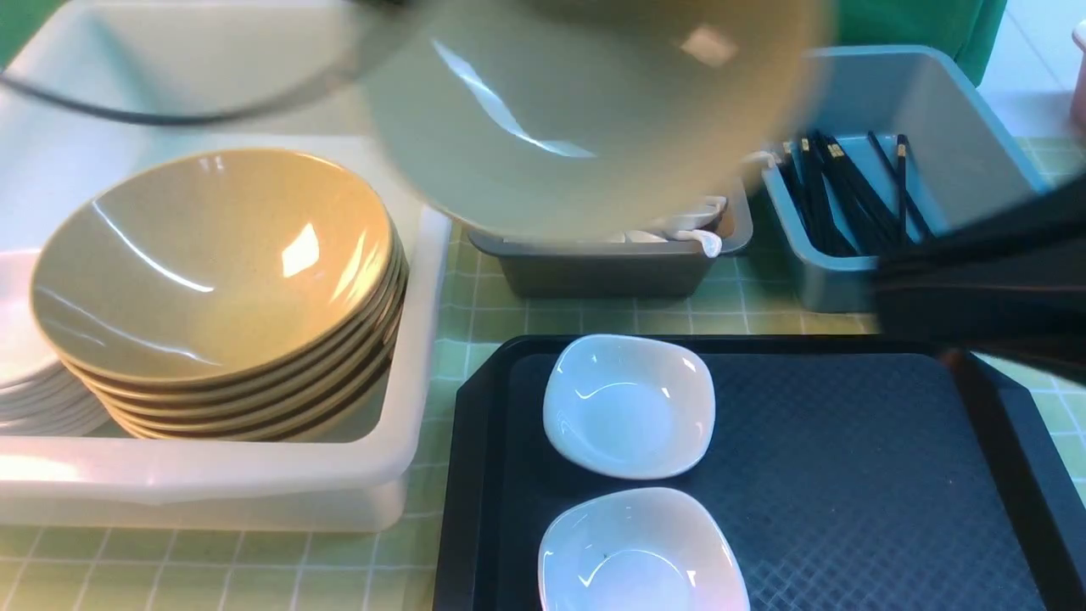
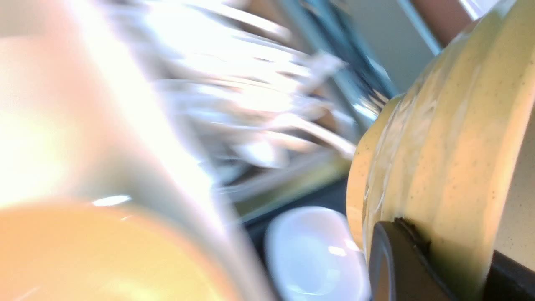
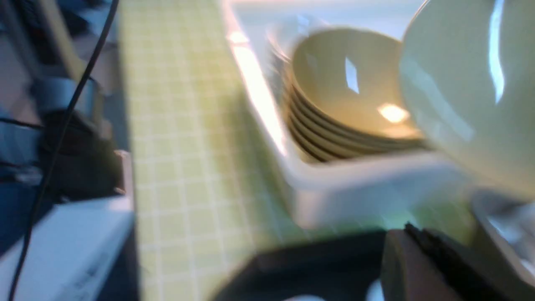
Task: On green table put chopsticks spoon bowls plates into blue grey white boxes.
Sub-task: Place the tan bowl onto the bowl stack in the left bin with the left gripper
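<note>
At the tips of my left gripper [image 2: 411, 234], one black finger [image 2: 388, 267] presses on the outer wall of a wide glossy olive-tan bowl [image 2: 451, 138]. The jaws are closed on its rim, and the other finger is hidden behind the wall. From the front I see that bowl [image 1: 594, 110] blurred and tilted in the air, covering the back of the small dark grey plastic box [image 1: 611, 267], which holds white ceramic spoons [image 1: 700, 229]. My right gripper [image 3: 418, 259] is closed, with nothing I can see in it, by the flat black textured tray [image 1: 848, 475]. Two small white rounded-square dishes [image 1: 628, 403] lie on that tray. On the left, a stack of tan bowls [image 1: 212, 271] sits in the large translucent white tub [image 1: 411, 339], beside a pile of white plates [image 1: 25, 373]. On the right, thin black chopsticks [image 1: 848, 191] lie in the blue-teal plastic box [image 1: 959, 110]. Everything stands on the pale green checked table [image 1: 594, 321].
</note>
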Available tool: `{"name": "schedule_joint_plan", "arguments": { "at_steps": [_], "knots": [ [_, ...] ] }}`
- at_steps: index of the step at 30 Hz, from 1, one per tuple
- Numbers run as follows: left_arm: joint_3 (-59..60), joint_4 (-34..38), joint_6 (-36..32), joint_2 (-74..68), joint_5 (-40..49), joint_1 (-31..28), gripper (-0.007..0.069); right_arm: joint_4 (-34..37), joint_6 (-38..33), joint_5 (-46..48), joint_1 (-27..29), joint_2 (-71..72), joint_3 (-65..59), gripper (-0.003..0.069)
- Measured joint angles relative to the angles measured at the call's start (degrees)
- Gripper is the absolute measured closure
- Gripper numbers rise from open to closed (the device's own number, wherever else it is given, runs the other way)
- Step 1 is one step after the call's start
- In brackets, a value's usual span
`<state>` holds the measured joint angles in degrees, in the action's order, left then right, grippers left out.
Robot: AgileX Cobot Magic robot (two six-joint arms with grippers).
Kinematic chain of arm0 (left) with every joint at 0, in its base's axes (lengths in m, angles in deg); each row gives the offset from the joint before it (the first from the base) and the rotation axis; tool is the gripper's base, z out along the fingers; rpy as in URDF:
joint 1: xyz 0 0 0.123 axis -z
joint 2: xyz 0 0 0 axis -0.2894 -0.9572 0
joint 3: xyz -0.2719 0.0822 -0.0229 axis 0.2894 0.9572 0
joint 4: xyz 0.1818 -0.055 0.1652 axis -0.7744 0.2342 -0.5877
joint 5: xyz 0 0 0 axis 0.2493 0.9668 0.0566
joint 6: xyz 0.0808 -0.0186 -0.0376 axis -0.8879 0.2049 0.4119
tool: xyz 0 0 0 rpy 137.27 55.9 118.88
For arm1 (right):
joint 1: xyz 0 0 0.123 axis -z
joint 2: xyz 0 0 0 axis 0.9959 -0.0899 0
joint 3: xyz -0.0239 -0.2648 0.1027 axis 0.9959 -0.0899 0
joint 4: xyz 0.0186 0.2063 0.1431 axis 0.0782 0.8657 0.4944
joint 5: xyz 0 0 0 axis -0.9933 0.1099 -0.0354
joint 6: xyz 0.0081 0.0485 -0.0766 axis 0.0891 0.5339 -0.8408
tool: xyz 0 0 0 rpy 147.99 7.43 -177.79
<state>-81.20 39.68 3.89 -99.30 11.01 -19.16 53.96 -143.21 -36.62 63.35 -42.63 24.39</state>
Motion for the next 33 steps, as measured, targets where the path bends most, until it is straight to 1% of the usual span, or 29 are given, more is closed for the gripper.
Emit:
{"name": "schedule_joint_plan", "arguments": {
  "at_steps": [1,3,4,6,7,8,9,12,16,22,27,29,33],
  "knots": [
    [2.3,-0.4,0.3,1.4,-0.2,-3.1,0.0608,0.8,-0.6,-0.4,-1.1,-1.5,0.5,0.0632],
    [9.3,-1.2,0.2,6.5,-0.6,-11.1,0.0608,1.3,-1.9,-1.2,-4.3,-5.4,1.7,0.0629],
    [10.8,-1.3,0.0,7.4,-0.6,-11.9,0.0608,1.3,-1.9,-1.3,-4.3,-5.7,1.8,0.0629],
    [19.8,-2.3,-2.0,12.6,-0.3,-20.8,0.0608,1.5,-3.9,-2.1,-9.1,-10.0,3.6,0.0624],
    [22.4,-2.7,-3.0,13.6,-0.7,-22.9,0.0608,1.5,-4.3,-2.2,-10.2,-11.0,4.2,0.0622],
    [22.9,-2.8,-3.2,14.0,-0.8,-23.4,0.0608,1.5,-4.3,-2.2,-10.5,-11.2,4.4,0.0622],
    [25.5,-3.0,-4.3,14.7,-1.9,-26.1,0.0608,1.5,-4.6,-2.2,-12.1,-12.6,5.4,0.0622],
    [26.7,-2.6,-4.9,13.2,-3.8,-27.6,0.0608,1.4,-4.8,-2.3,-14.0,-14.4,6.9,0.062],
    [26.7,-1.4,-4.6,10.0,-4.3,-27.5,0.0608,0.9,-5.0,-2.4,-14.1,-14.6,6.9,0.0616],
    [27.0,-3.7,-0.2,4.7,-3.1,-27.5,0.0608,0.1,-5.2,-2.2,-14.2,-14.6,7.3,0.0612],
    [27.0,-3.8,3.0,2.8,-1.2,-27.5,0.0604,-0.1,-4.1,-2.5,-14.2,-14.6,7.3,0.0612],
    [27.0,-4.0,3.7,2.6,-1.5,-27.5,0.0585,-0.3,-2.3,-3.1,-14.2,-14.6,7.3,0.0609],
    [27.0,-4.3,4.3,2.6,-3.5,-27.5,0.0512,-1.9,2.7,-3.7,-14.3,-15.3,7.3,0.0601]
  ]
}}
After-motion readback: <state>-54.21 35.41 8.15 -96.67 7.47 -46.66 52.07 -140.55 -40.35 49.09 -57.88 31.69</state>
